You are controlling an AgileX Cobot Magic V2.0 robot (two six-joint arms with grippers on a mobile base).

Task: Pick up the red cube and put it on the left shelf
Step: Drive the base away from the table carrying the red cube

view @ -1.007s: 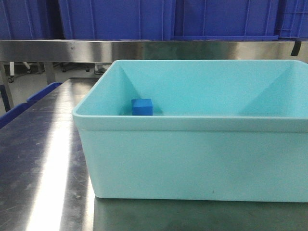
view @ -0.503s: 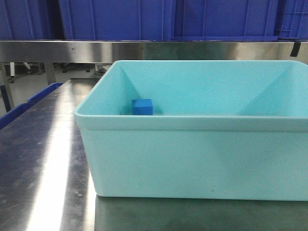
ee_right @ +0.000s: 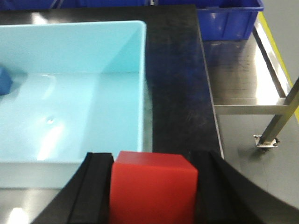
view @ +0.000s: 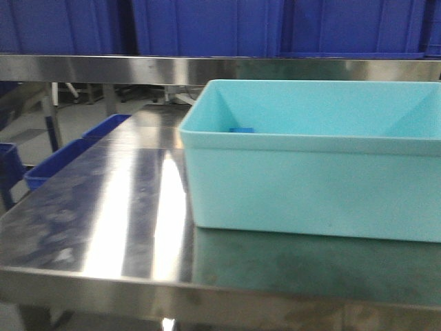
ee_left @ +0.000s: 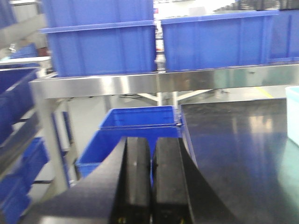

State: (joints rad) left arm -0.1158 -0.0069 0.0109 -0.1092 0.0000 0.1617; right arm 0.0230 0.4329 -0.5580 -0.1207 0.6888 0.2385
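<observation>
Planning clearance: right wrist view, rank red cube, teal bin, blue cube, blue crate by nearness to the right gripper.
1. red cube: in the right gripper
2. teal bin: ahead, left
3. blue cube: bin's left side
4. blue crate: far back, right

One red cube (ee_right: 153,189), one blue cube (view: 242,129), one teal tub (view: 310,200), one steel table (view: 103,207).

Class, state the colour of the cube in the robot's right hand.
Bright red. The red cube shows best in the right wrist view.
</observation>
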